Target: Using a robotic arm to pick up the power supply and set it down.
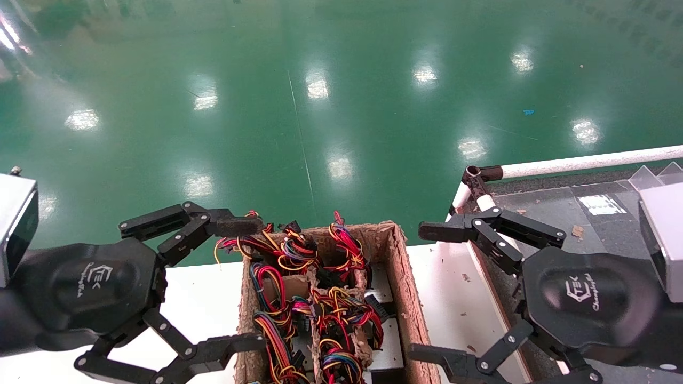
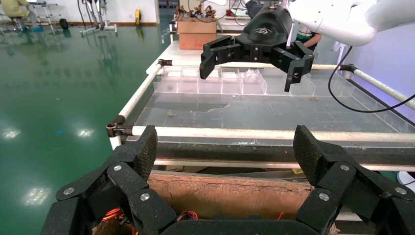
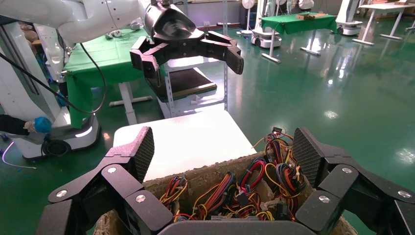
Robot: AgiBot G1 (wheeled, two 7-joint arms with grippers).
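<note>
The left claw point(image 1: 237, 282) at lower left and the right claw point(image 1: 427, 290) at lower right are both spread and empty, flanking the cardboard box point(image 1: 405, 288), probably ready to reach in. Silver power supplies can be seen; they and wire bundles point(image 1: 320, 298) fill the box on the white table point(image 1: 203, 298).

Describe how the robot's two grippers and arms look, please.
Both the left gripper and the right gripper are black claws with linked finger bars, silver screws, textured pads and a white logo on a rounded black palm. Each has a silver block wrist; wrist views show white forearms with black cables.
</note>
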